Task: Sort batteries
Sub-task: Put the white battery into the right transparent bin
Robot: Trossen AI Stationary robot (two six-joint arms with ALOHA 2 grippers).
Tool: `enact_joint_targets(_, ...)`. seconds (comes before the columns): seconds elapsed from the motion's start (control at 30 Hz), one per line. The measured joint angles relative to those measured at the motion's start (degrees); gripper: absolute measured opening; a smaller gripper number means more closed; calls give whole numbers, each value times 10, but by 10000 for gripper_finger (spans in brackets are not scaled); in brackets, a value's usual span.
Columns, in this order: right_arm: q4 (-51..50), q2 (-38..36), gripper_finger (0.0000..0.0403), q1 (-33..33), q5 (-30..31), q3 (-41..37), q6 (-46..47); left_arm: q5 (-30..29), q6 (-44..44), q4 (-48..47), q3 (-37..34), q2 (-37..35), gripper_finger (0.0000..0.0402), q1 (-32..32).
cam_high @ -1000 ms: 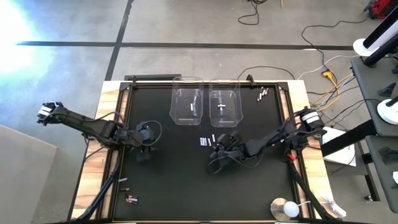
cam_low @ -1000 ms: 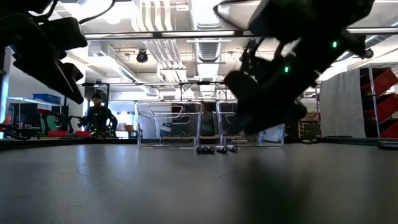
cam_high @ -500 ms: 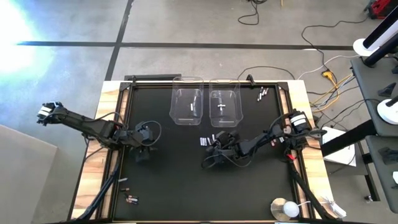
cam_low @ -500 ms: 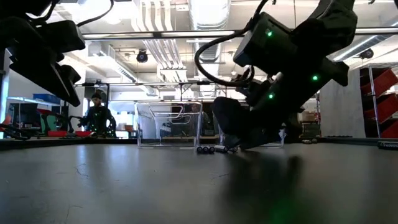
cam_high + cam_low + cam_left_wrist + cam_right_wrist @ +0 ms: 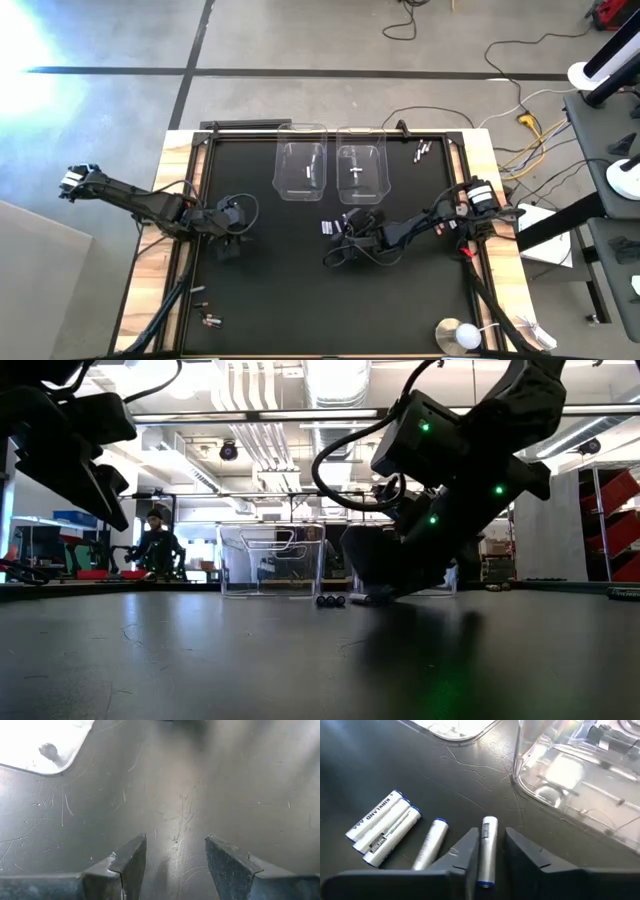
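Right fingers (image 5: 490, 851) lowered, straddling battery (image 5: 487, 847)

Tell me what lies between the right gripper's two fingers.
One silver battery lies lengthwise between the right gripper's fingers, on the black mat; the right wrist view shows it.

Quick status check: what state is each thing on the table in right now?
Right gripper: down at the mat, jaws either side of one silver battery.
Left gripper: open, empty, above bare mat.
Four loose batteries: lying flat beside it.
Two clear bins: upright, open-topped.
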Motion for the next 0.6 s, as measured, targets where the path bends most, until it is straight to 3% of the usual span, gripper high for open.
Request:
enact_joint_targets(0.2,-11,-2,38,-1,-52,0,-60,0,0,0,0,-6,182,0)
enact_joint_targets(0.37,-38,-37,34,-1,-83,0,-82,0,0,0,0,-12,182,0)
enact_joint_targets(0.6,-189,-144,33,2,-176,48,-160,-19,0,1,0,-22,182,0)
